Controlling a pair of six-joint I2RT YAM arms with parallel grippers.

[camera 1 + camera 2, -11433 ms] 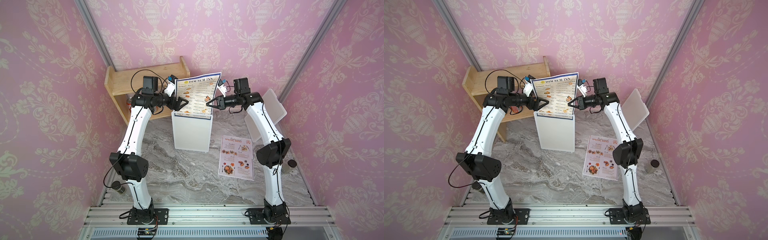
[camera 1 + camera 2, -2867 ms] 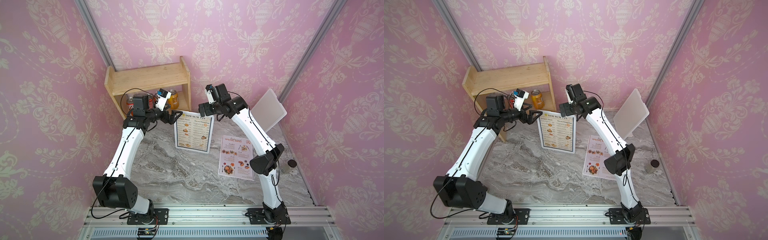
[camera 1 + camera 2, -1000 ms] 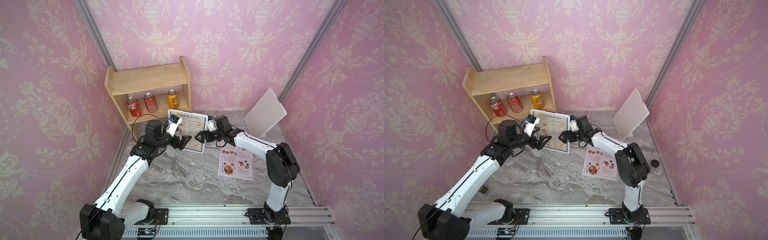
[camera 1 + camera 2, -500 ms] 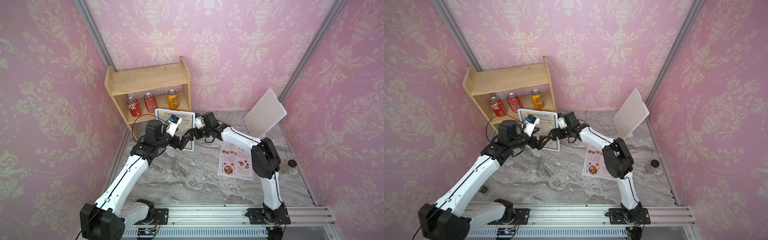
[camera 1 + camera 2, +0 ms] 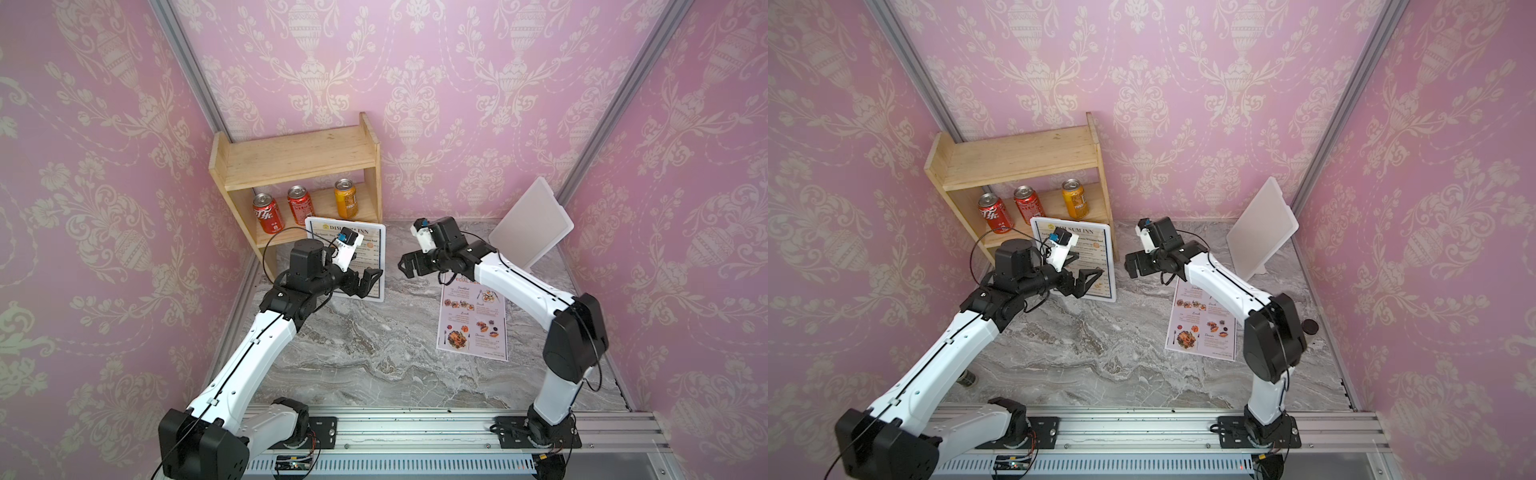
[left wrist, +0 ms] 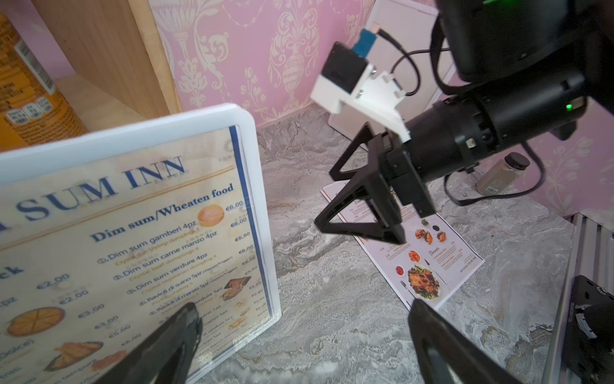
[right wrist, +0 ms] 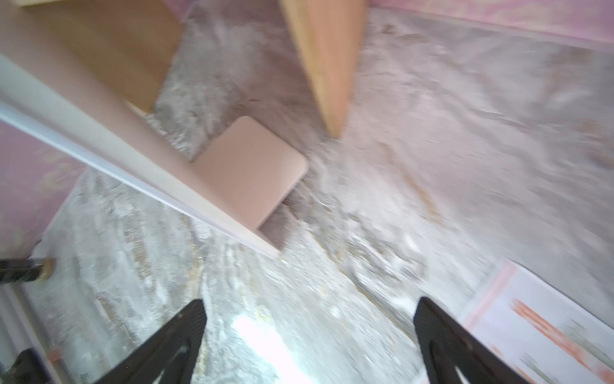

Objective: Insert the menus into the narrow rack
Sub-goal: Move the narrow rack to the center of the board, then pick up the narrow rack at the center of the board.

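Far left there's the wooden shelf (image 5: 299,158) with three soda cans (image 5: 300,205). Propped against its front is the DIM SUM INN menu (image 5: 374,249), standing on a short edge inside a white narrow rack (image 6: 254,166), so that one looks done imo. The left pincer (image 5: 368,283) hangs right in front of it, jaws spread wide, holding nothing. From the left wrist view I can't tell if the near fingers (image 6: 179,332) brush the sheet.

Moving right, the right pincer (image 5: 407,266) is also wide open and empty, up off the counter (image 5: 374,365) and pointing toward the left arm.

The bit that matters: the pale SPECIAL MENU sheet (image 5: 473,328) lies flat on the counter, lower down and just to the robot's right of that pincer. Its heading end is tucked under the right wrist, and its long axis runs from the back of the counter toward the robot. The right arm is clearly nearer, so I'd guess it takes the pick. Flat paper though, so lifting an edge could be fiddly.

A second white rack (image 5: 532,224) leans in the back right corner, empty.
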